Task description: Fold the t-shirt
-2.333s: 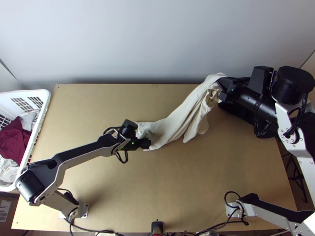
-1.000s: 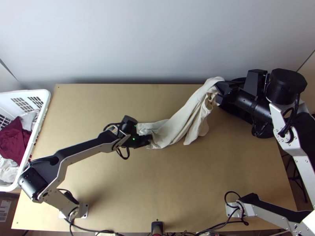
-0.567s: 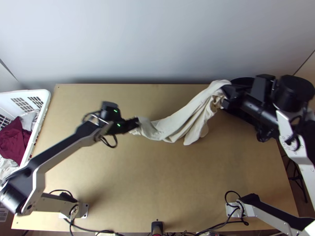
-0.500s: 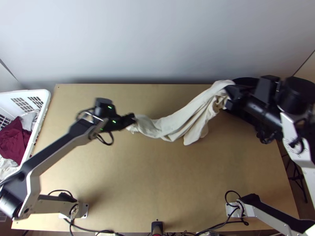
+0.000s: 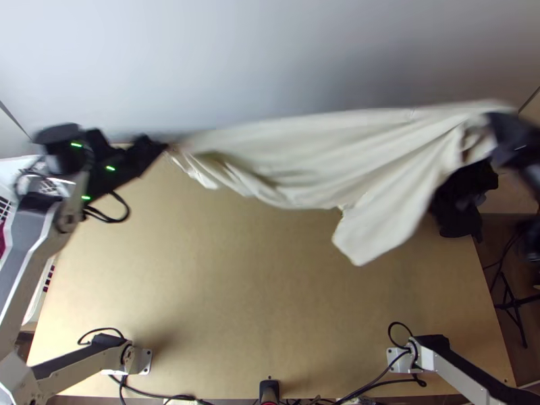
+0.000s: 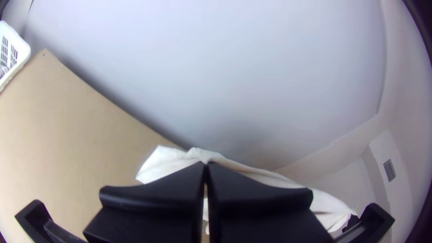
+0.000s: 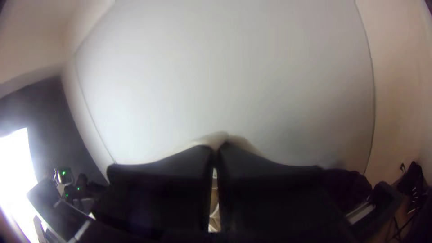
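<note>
Stretched between both grippers in the top view, the cream t-shirt [image 5: 304, 155] is held up off the table, with a loose flap hanging toward the middle right. My left gripper [image 5: 162, 146] is at the far left, shut on one end of it. At the far right my right gripper [image 5: 496, 128] is shut on the other end. In the left wrist view the cloth spreads past the closed fingertips of my left gripper [image 6: 205, 165]. In the right wrist view a fold of cloth [image 7: 220, 137] rises at the tips of my right gripper [image 7: 217, 150].
A white laundry basket [image 5: 34, 307] stands at the left edge of the table [image 5: 256, 304], partly behind the left arm. A pale wall [image 5: 270, 54] rises behind the table. Something black [image 5: 466, 196] lies at the right edge, near a tripod.
My left gripper has moved up and left, and my right gripper has moved right. The t-shirt has gone from a narrow, bunched strip to a long span pulled out between them.
</note>
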Motion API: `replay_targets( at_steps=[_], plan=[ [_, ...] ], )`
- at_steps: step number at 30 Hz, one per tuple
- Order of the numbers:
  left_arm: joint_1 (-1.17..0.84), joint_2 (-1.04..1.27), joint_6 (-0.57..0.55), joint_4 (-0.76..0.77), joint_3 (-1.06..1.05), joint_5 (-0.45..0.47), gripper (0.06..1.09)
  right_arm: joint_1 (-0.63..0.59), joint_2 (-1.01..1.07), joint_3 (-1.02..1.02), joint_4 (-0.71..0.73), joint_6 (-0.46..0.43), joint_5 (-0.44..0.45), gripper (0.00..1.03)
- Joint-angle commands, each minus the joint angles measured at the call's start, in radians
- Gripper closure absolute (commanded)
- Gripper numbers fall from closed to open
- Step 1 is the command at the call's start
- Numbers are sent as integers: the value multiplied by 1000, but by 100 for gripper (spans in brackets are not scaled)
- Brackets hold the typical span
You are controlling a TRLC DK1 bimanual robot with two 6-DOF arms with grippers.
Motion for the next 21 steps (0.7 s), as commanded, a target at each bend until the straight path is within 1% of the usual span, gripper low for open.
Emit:
replay_targets(
  at_steps=[1, 3, 4, 6, 9, 12, 13, 15, 17, 19, 20, 21],
  plan=[
    [91, -70, -7, -48, 202, -12, 105, -116, 128, 375, -31, 130, 25, 100],
    [86, -110, -8, -42, 234, -12, 105, -106, 146, 426, -7, 205, 28, 100],
    [86, -138, -7, -22, 237, -12, 105, -73, 144, 426, 15, 217, 28, 100],
    [85, -177, -13, 1, 248, -12, 105, -1, 129, 421, 20, 217, 28, 100],
    [88, -211, -22, -6, 249, -10, 105, 12, 83, 346, 18, 216, 28, 100],
    [89, -227, -19, -19, 223, 14, 104, 13, 62, 308, 10, 217, 29, 100],
    [88, -231, -19, -19, 216, 21, 104, 12, 59, 309, 12, 216, 29, 100],
    [88, -239, -19, -19, 211, 62, 104, 12, 59, 338, 10, 206, 28, 100],
    [85, -259, -19, -19, 214, 93, 100, 26, 57, 377, -5, 182, 25, 100],
    [68, -288, -22, -20, 214, 111, 100, 61, 46, 406, -30, 153, 16, 100],
    [62, -300, -23, -25, 213, 119, 104, 73, 39, 412, -51, 142, 5, 100],
    [62, -306, -33, -37, 213, 119, 105, 82, 29, 414, -77, 137, -6, 100]
  ],
)
